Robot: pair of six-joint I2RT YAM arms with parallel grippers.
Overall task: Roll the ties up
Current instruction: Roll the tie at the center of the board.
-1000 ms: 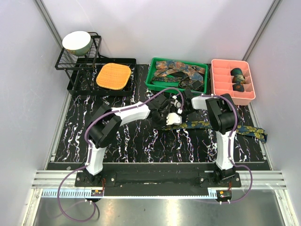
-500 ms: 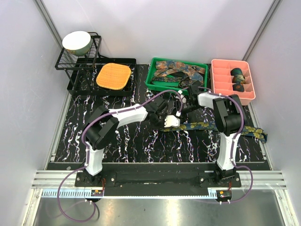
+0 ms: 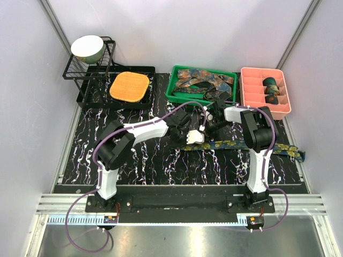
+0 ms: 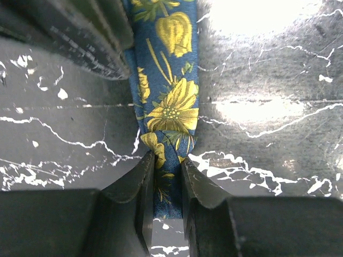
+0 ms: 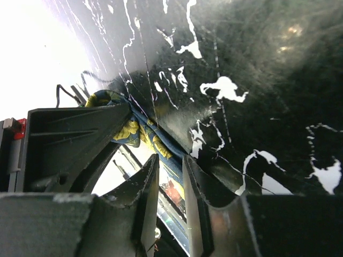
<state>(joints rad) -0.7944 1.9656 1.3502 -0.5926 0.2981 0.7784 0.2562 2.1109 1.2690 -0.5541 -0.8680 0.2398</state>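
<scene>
Left gripper [image 4: 167,163] clenched tighter on tie [image 4: 169,107] end at worktop [image 3: 161,160] middle; right gripper [image 5: 170,160] reopened, pinched same tie. Rolling could begin.

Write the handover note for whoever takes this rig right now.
Left end effector: shut on the navy fabric tie with yellow flowers.
Right end effector: fingers close beside the same tie, grip unclear.
The rest lies stretched along the black marbled table.
Done: two rolled ties in the pink divided tray.
Left: roll this one, then the loose ties in the green tray.
</scene>
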